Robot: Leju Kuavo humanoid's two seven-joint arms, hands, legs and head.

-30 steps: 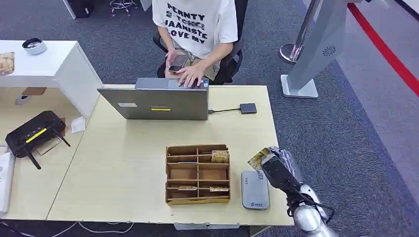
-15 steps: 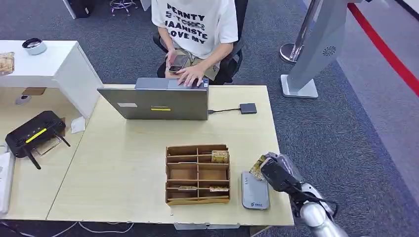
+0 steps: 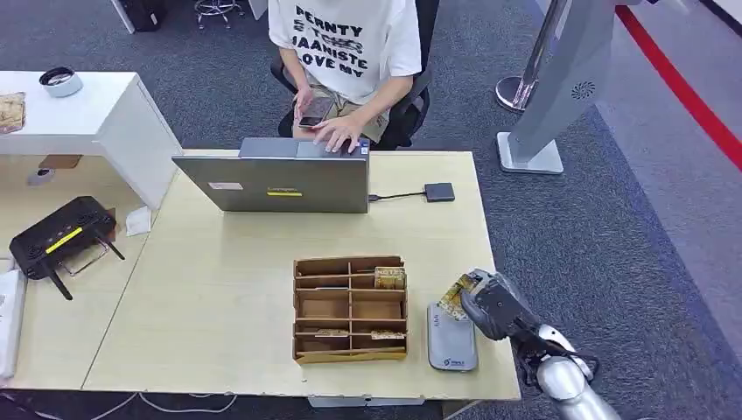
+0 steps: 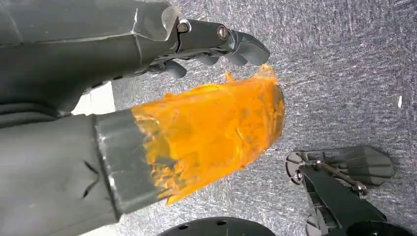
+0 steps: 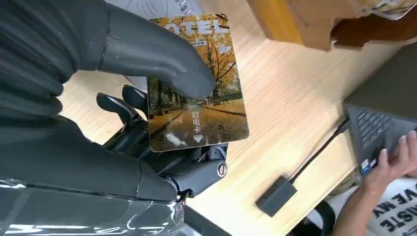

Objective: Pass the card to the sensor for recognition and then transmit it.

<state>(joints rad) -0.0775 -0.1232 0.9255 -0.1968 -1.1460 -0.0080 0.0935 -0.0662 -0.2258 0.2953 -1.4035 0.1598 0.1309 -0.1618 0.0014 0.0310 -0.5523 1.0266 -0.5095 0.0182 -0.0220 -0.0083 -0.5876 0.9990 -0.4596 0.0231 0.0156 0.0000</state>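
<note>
Beside the grey sensor (image 3: 451, 337) – right hand (image 3: 490, 304) fingers (image 5: 157, 54) clamped on card (image 3: 456, 296) (left fingers (image 4: 221, 42) open, empty).

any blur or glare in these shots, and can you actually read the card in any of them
Head view: even light, sharp, but the card in the right hand is too small to read. Right wrist view: card is sharp, "OTEL" legible, the thumb hides part; the laptop is softer. Left wrist view: left hand close and dark, its orange cover slightly soft.

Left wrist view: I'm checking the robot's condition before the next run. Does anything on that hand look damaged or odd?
Yes. The left hand has its thumb wrapped in orange tape with torn, ragged edges.
</note>
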